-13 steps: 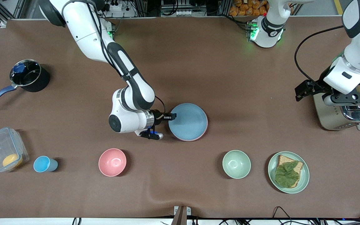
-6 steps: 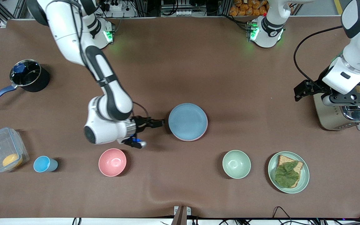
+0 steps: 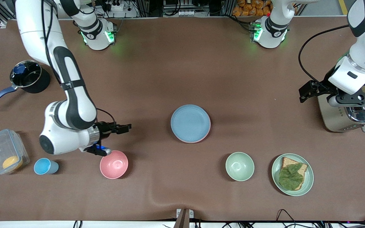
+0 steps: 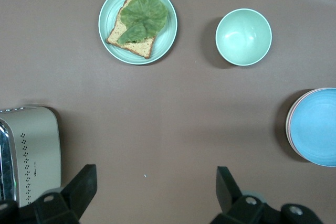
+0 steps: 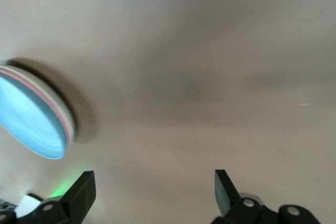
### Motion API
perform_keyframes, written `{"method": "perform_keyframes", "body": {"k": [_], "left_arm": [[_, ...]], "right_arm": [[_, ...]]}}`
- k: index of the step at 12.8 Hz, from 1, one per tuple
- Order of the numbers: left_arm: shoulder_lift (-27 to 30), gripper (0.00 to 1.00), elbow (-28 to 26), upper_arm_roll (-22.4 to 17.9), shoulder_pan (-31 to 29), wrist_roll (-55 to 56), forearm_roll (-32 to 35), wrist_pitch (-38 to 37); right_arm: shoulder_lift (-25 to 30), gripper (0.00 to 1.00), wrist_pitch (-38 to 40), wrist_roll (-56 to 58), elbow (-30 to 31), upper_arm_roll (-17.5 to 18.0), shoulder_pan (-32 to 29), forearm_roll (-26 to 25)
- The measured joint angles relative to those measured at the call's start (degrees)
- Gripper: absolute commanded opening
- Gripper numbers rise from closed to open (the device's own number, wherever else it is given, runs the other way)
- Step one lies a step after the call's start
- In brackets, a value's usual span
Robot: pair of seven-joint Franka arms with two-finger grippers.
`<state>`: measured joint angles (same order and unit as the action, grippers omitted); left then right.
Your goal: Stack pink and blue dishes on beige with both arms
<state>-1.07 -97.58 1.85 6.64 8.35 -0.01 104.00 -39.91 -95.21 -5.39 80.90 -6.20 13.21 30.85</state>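
Blue plate [image 3: 190,122] was seen topping pink and beige at table centre. Right gripper [image 3: 124,128], fingers spread, nothing held, was pointed at stack from right arm's end. Left gripper [image 4: 152,195], open and empty, waited beside toaster [image 3: 347,115].

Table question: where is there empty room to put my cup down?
The widest bare patch lies between the plate stack and the arm bases. Another lies between the stack and the toaster. The row nearest the front camera is crowded: blue cup, pink bowl, green bowl, toast plate.
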Motion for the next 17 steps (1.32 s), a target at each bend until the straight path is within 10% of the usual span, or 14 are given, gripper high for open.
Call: {"method": "perform_keyframes", "body": {"k": [10, 17], "left_arm": [[-0.1, 1.0, 0.8, 0.0, 0.1, 0.0, 0.0, 0.0], [-0.6, 1.0, 1.9, -0.1, -0.2, 0.0, 0.0, -1.0]], "right_arm": [[10.1, 1.0, 1.7, 4.0, 0.3, -0.2, -8.3, -22.9], [32.9, 1.0, 6.7, 3.9, 9.5, -0.2, -10.9, -29.1]]}}
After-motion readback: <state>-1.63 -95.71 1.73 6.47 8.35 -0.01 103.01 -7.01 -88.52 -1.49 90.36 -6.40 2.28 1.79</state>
